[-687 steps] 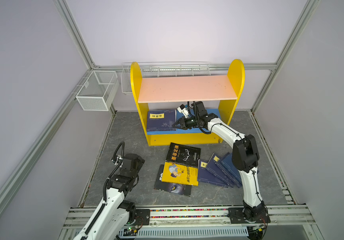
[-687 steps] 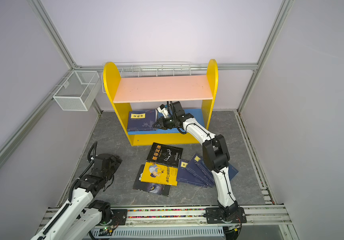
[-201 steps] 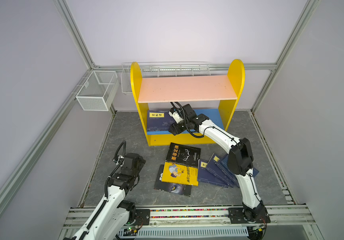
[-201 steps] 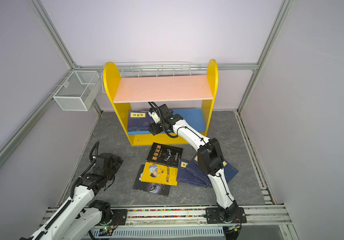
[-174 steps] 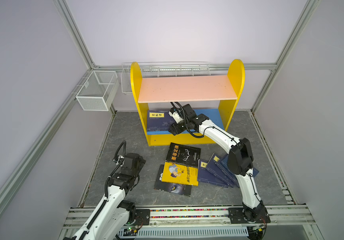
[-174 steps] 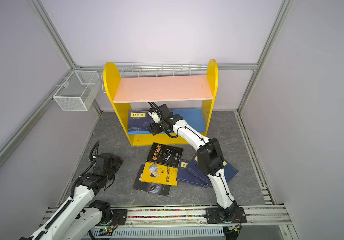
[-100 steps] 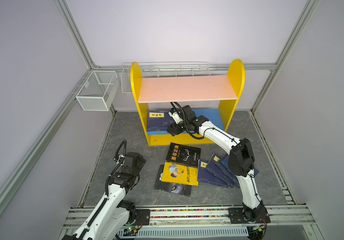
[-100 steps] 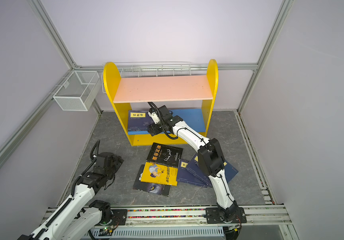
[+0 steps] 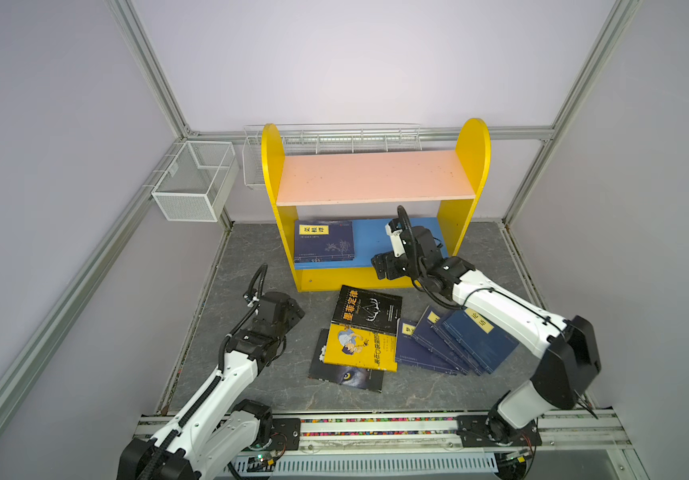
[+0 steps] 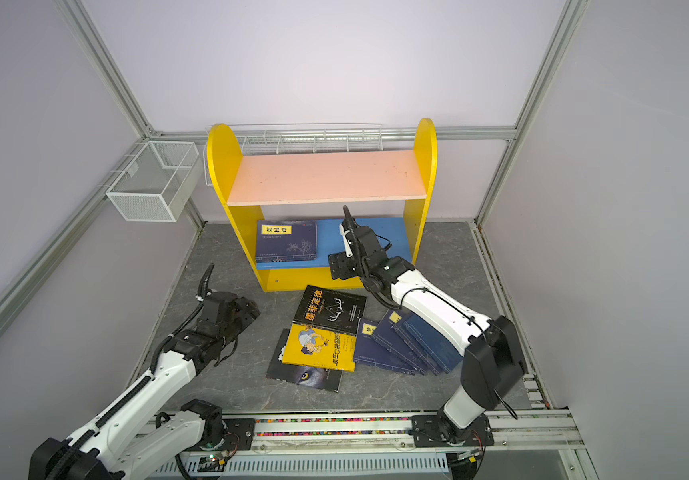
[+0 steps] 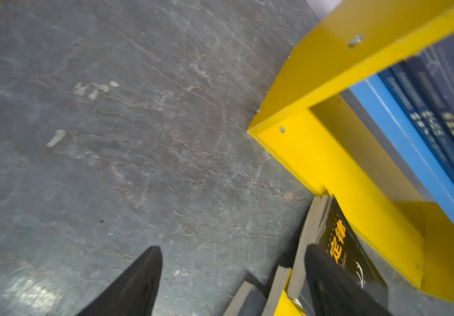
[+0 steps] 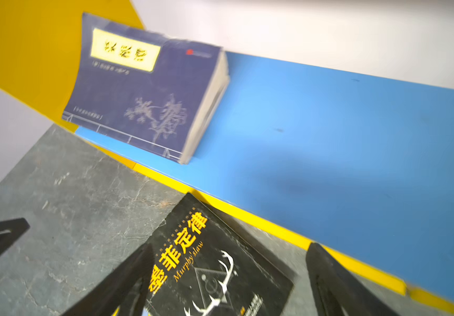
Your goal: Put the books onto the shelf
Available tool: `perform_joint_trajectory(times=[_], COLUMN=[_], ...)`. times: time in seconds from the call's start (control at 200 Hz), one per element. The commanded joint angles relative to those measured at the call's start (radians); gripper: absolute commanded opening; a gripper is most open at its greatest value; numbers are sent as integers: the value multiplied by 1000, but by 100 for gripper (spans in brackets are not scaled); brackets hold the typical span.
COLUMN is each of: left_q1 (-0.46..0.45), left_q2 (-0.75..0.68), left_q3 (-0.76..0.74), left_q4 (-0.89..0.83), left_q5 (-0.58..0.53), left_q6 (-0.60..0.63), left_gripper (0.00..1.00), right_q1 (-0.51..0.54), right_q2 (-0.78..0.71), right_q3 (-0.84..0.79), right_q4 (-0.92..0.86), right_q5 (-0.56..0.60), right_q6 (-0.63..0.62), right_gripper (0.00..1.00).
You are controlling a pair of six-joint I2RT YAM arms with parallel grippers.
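Navy stack lies flat on shelf, smooth blue lower board, by left yellow panel. Glossy black book, yellow book, fanned navy paperbacks on veined grey counter. Right jaws spread, empty, at shelf's front edge; left jaws spread over bare stone

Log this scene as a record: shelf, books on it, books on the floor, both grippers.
shelf: pink upper board, blue lower board
lower board: navy stack at its left end
floor: black book, yellow book, wolf-eye book, navy fan
left gripper: open, over floor
right gripper: open, holding nothing, before lower board
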Motion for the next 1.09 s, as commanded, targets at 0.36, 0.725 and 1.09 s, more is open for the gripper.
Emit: perform_joint_trajectory(times=[0.36, 0.725, 1.09], left_q1=[-421, -569, -581], left_q2=[440, 733, 958], left_q3=[270, 552, 832], left_q4=[265, 235, 169], left_q5=[59, 193, 420], left_q6=[551, 752, 859], left_gripper=[84, 84, 84], right_q1=[-215, -677, -978], right_q2=[-500, -473, -448], right_q3=[-547, -690, -792], right_q4=[-371, -426, -327], right_q5=[34, -90, -150], right_q6=[318, 367, 359], right_gripper=[92, 97, 96])
